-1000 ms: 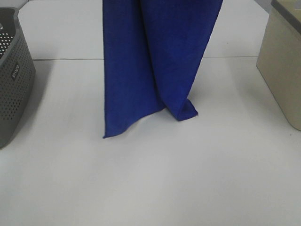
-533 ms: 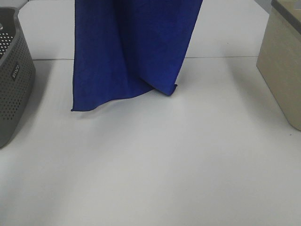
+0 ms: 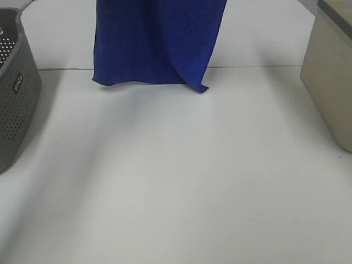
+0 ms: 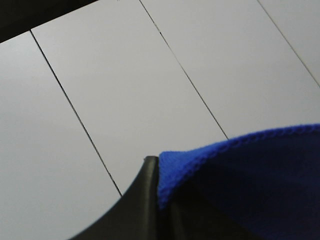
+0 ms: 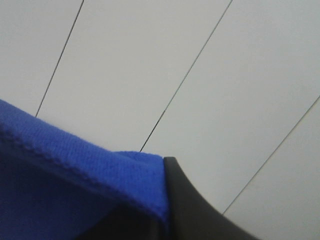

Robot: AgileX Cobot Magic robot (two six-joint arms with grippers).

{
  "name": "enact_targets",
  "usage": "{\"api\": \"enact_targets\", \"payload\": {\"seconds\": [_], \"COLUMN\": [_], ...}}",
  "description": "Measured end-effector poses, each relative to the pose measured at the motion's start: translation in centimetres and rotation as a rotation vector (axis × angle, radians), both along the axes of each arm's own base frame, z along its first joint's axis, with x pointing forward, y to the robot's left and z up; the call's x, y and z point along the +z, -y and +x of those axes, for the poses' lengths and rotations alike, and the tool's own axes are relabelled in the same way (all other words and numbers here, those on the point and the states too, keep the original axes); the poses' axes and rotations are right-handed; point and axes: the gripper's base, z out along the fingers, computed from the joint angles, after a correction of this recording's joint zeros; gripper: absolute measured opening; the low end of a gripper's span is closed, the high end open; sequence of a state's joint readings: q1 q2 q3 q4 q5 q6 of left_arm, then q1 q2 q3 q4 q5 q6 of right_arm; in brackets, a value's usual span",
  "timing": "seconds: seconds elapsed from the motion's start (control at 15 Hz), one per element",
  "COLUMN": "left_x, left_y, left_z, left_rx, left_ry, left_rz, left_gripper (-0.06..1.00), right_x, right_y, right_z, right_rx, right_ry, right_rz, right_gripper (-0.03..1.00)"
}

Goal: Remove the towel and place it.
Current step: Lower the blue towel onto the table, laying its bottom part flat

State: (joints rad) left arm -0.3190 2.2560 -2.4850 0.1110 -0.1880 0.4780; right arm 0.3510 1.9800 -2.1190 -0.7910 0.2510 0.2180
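Observation:
The royal-blue towel [image 3: 157, 41] hangs from above the frame in the exterior high view, its lower edge level with the table's far seam and one corner drooping at the right. Both grippers are out of that view. In the left wrist view my left gripper [image 4: 159, 192] is shut on a hemmed edge of the towel [image 4: 250, 170]. In the right wrist view my right gripper [image 5: 164, 200] is shut on another edge of the towel [image 5: 75, 185]. Behind both grippers are pale panels with dark seams.
A grey perforated basket [image 3: 14, 93] stands at the table's left edge. A beige bin [image 3: 330, 77] stands at the right edge. The white table [image 3: 181, 181] spreads out below the hanging cloth.
The towel has risen: its lower edge has climbed from mid-table to the far seam. The hanging cloth also spread and shifted a little to the left.

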Motion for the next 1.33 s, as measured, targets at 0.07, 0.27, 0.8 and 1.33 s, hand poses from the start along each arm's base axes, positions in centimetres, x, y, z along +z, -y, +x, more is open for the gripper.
{"api": "enact_targets", "payload": {"seconds": [0.07,0.27,0.8,1.33], "left_x": [-0.1,-1.1,-1.7,-2.1], "left_y": [0.1,0.2,2.9,2.6], "left_z": [0.3,0.9,-4.0,-8.5], "left_rx": [0.005,0.02,-0.009,-0.138], "left_ry": [-0.018,-0.129,-0.752,-1.253], "left_rz": [0.006,0.04,0.232,0.048], "left_gripper": [0.0,0.0,0.0,0.0], "right_x": [0.0,-0.6,-1.9,0.4], "right_y": [0.0,0.6,1.1,1.6], "right_z": [0.0,0.0,-6.1,-11.8], "right_rx": [-0.004,-0.068,0.017,0.127], "right_ry": [-0.003,-0.073,-0.746,-0.921], "right_rz": [0.003,-0.004,0.029,0.094], "right_gripper": [0.01,0.01,0.01,0.01]}}
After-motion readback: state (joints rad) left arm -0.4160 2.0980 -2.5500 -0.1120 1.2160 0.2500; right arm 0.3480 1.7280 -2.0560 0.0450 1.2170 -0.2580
